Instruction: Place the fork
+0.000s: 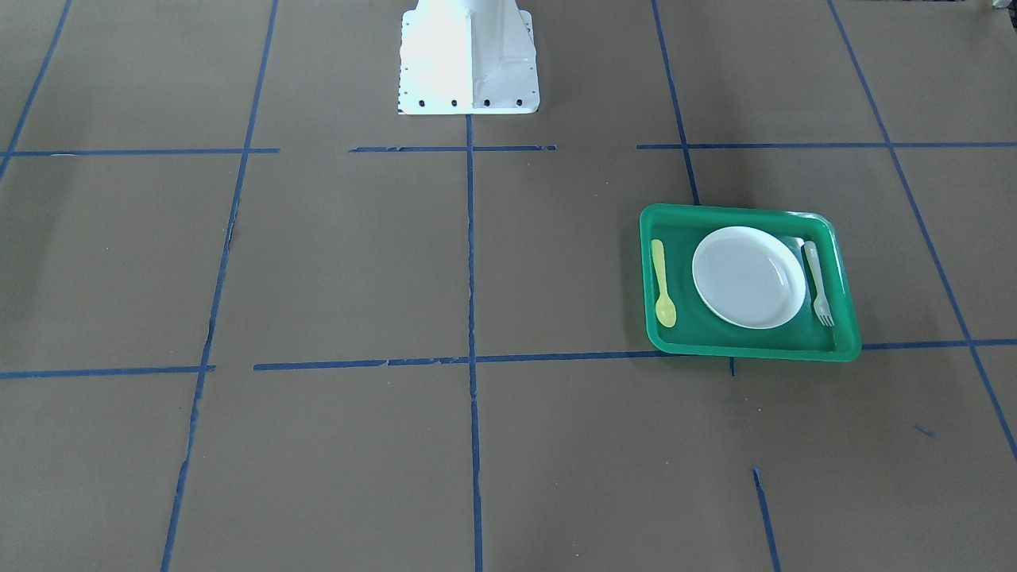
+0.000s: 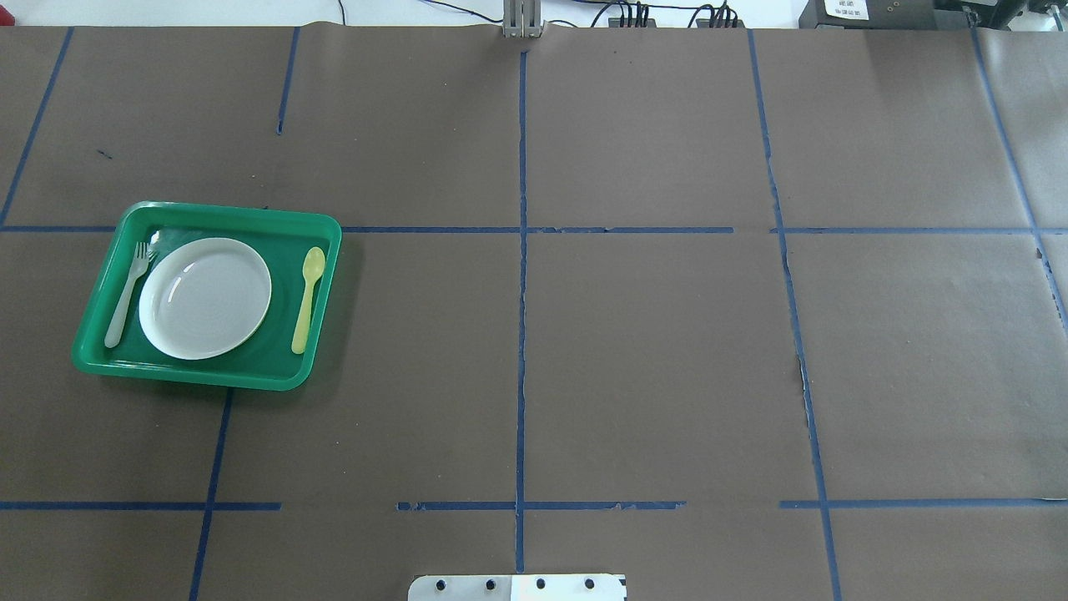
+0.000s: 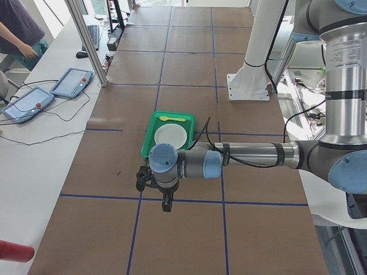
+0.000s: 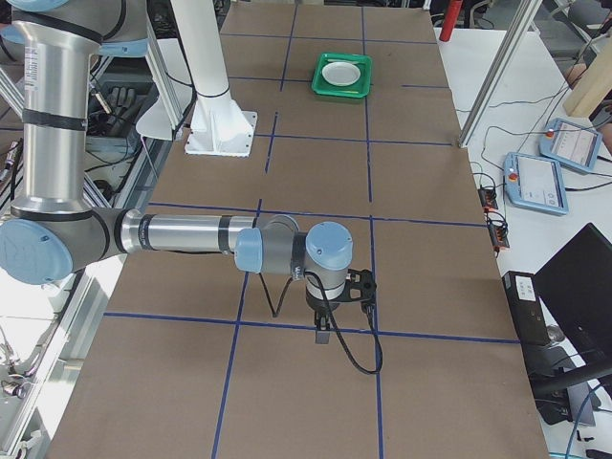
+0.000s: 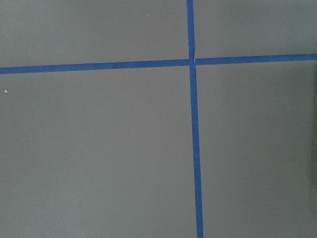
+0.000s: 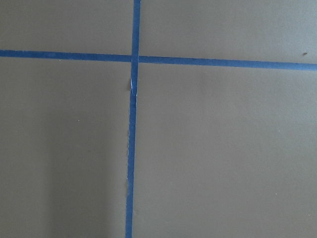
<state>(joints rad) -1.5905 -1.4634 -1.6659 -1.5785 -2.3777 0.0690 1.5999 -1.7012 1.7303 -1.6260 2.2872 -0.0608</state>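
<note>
The fork [image 2: 127, 294] is recorded flat in the green tray [image 2: 209, 212], just beside the white plate [image 2: 204, 298] and opposite the yellow spoon [image 2: 307, 299]; with the left gripper [image 3: 167, 206] and right gripper [image 4: 322, 337] well apart from the plate and their closure not to be told, displacement is judged likely only if the tray is clipped by an arm.

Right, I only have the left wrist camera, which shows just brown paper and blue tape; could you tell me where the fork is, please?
Observer: The fork lies in a green tray on the robot's left half of the table.
Operator: What else is in the tray?
Observer: A white plate in the middle, with a yellow spoon on its other side.
Operator: Is the left gripper near it?
Observer: No, the left gripper hangs over the paper, apart from the tray.
</note>
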